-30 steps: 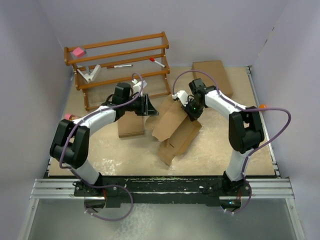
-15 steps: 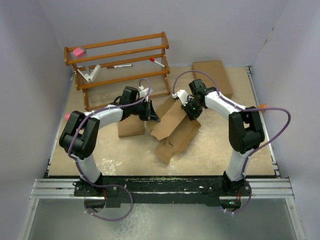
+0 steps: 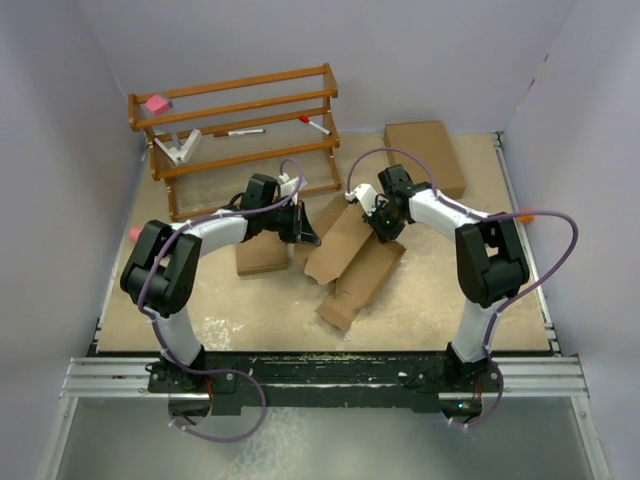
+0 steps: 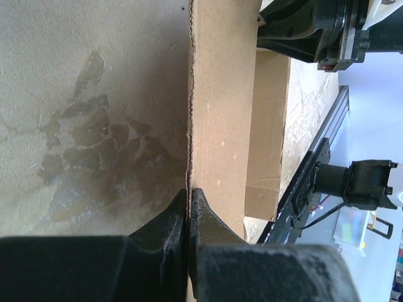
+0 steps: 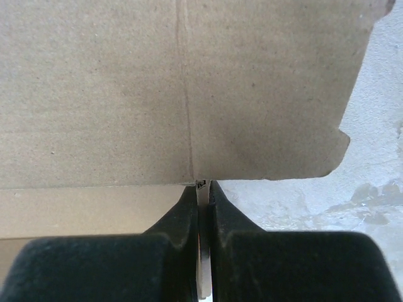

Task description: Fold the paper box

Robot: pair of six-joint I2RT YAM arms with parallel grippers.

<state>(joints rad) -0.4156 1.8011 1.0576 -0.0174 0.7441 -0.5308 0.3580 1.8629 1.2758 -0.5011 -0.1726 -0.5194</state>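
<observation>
A second ago the left arm sat further back with its elbow swung wide. Now the left claw [image 3: 303, 232] has slid in against the left edge of the paper box [image 3: 355, 260], and the elbow is tucked closer. The right claw [image 3: 375, 222] has barely moved at the box's far end, and the box's near end has shifted a touch to the right.

The paper box lies mid-table, a long part-folded blank running diagonally from between the two claws down towards the near edge.

In the left wrist view the left claw [image 4: 189, 192] is pinched tight, its black fingers closed on a thin, saw-toothed cardboard edge of the paper box [image 4: 220, 113]. The card is matte brown, and one panel stands on edge above a flat one.

In the right wrist view the right claw [image 5: 203, 189] is nearly closed, nipping a thin edge of the paper box [image 5: 189, 82]. That panel is plain, fibrous and smooth, with one straight crease down it and a notched corner at the right.

The table [image 3: 450, 300] is beige and blotchy with pale stains. Behind stands a wooden rack [image 3: 235, 125]. A flat brown box [image 3: 425, 155] lies far right, and another brown box [image 3: 262, 252] lies under the left arm.
</observation>
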